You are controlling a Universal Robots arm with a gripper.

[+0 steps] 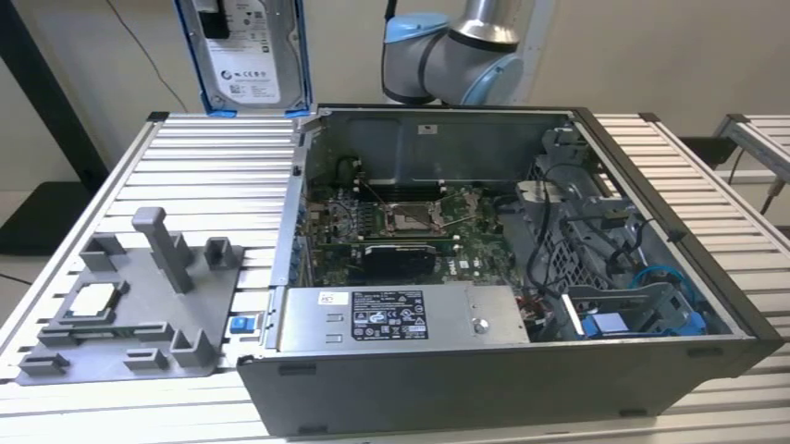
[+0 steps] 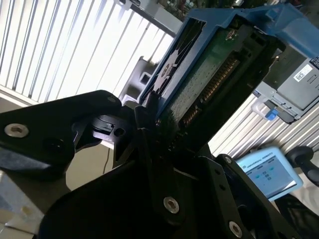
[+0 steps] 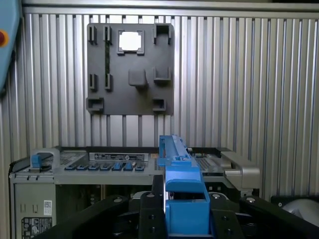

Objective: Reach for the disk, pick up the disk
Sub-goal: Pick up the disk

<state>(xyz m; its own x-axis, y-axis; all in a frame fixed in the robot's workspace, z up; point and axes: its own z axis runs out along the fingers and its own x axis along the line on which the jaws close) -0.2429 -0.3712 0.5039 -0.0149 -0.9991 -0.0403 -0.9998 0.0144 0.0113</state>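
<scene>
Exterior view: the disk (image 1: 247, 57) hangs upright, well above the bench (image 1: 198, 166). Second wrist view: the end effector (image 2: 149, 124) clamps the disk's near edge. First wrist view: the disk sits between the jaws. The pick-up looks done and now calls only for a steady grip.

The disk (image 1: 253, 55) hangs above the bare ribbed tabletop (image 1: 210, 157), clear of everything below. Just to the exterior view's right stands the open case (image 1: 494, 388), its inside crowded with cables (image 1: 593, 231). Toward the exterior view's left, a grey fixture (image 1: 124, 314) with an upright post (image 1: 154, 242) takes up the tabletop's near corner.
</scene>
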